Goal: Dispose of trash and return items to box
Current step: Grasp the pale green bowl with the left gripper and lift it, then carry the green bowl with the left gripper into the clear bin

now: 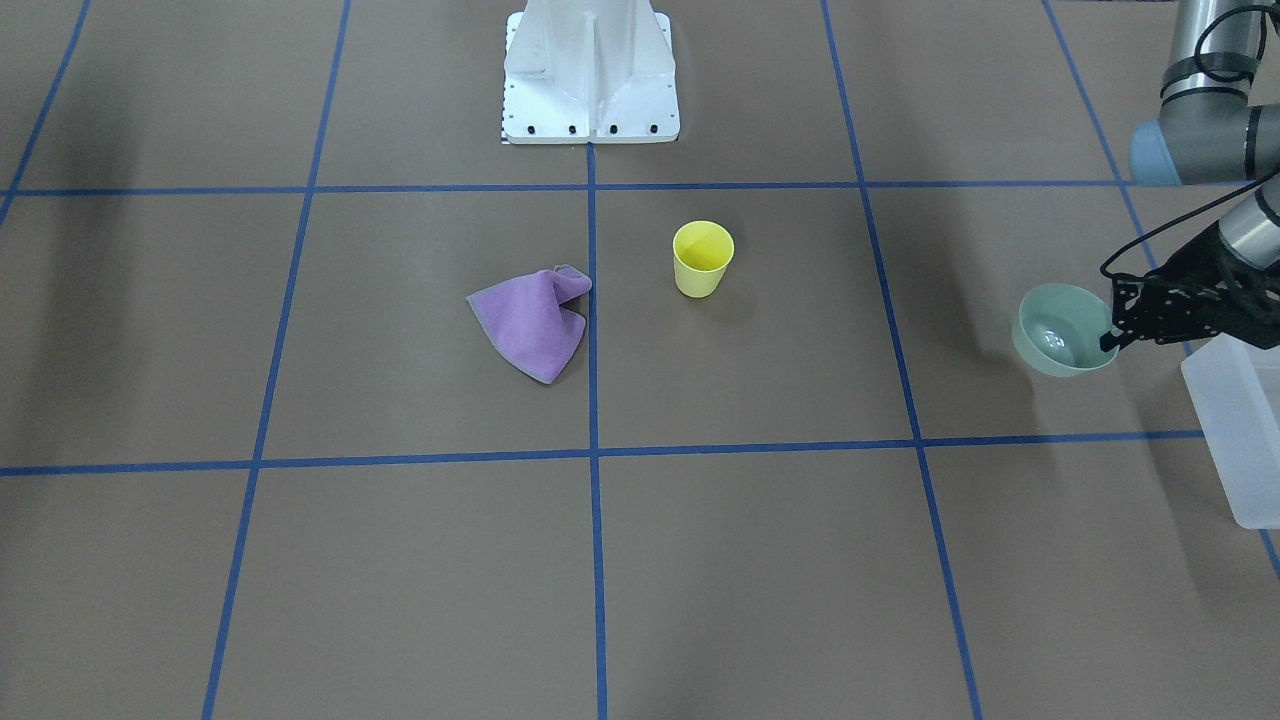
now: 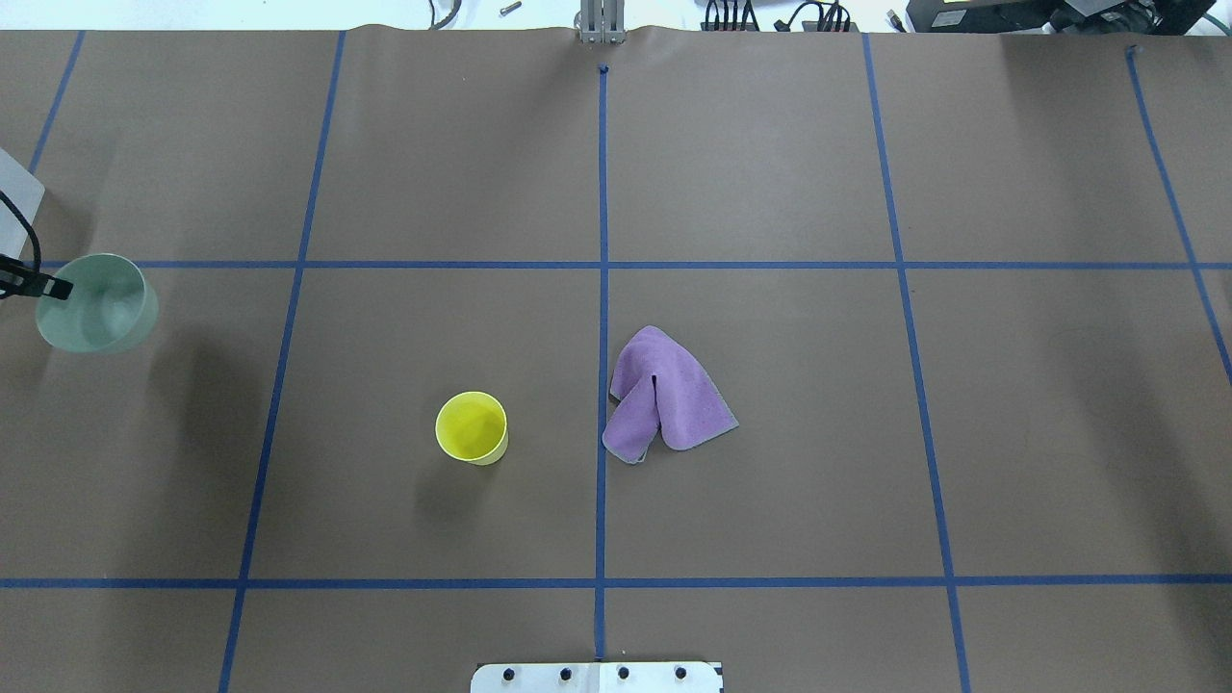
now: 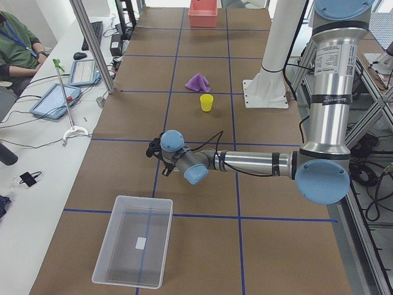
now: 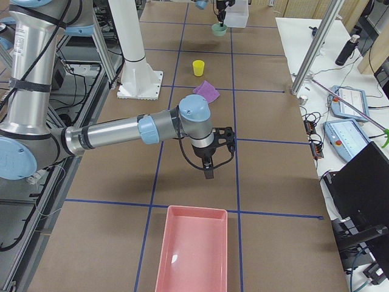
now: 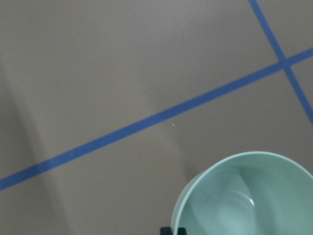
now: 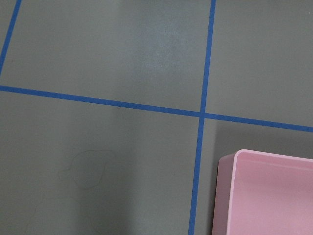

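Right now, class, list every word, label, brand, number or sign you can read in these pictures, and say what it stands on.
None can be read in any view.
Silver left arm: dark markings on its tube, too small to read.
Translucent frosted-white rectangular plastic bin: small white patch inside, no legible print.
Small yellow plastic cup, pale mint-green round bowl, purple cloth: plain, no print seen.

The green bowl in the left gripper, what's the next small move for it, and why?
Probably carry the mint-green bowl sideways until it hangs over the translucent bin, then lower it in. The left gripper has its fingers clamped on the bowl's rim, the bowl appears lifted and tilted, and it sits beside the bin, not yet over the opening.
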`<state>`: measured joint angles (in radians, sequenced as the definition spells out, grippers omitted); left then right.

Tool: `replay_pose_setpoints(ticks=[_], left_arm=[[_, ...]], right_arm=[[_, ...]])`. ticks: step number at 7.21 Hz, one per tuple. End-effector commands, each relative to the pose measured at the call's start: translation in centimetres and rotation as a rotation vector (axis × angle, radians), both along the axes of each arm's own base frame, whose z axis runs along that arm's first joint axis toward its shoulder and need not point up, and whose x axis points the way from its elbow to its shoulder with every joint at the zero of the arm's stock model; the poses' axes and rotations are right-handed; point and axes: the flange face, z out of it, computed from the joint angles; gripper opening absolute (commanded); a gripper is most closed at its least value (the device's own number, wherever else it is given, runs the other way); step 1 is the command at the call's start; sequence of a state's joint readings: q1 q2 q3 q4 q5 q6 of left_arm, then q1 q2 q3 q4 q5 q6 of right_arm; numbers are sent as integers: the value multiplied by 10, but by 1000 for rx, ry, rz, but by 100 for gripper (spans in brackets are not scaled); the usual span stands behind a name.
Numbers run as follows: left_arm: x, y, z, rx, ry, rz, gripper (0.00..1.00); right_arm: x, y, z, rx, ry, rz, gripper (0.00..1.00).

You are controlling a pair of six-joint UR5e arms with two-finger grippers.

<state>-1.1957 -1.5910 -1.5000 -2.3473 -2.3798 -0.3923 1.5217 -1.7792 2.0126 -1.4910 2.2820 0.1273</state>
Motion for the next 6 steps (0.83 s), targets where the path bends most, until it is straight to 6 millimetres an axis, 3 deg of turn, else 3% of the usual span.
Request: replay_pose_setpoints(ticks=[1, 2, 3, 4, 6], left_arm=[[-52, -9, 0, -44, 25, -73, 0], [-65, -13, 1, -65, 26, -84, 0], [-95, -22, 10, -56, -24, -73, 0], [-133, -44, 4, -27, -86, -52, 0], [-195, -82, 26, 12, -195, 8, 0]], right_arm=[[-1, 0, 1, -2, 0, -3, 100], [-1, 0, 1, -3, 0, -3, 100], [-3, 0, 1, -3, 0, -6, 100], [-3, 0, 6, -11, 2, -8, 100], [-5, -2, 11, -9, 3, -11, 100]])
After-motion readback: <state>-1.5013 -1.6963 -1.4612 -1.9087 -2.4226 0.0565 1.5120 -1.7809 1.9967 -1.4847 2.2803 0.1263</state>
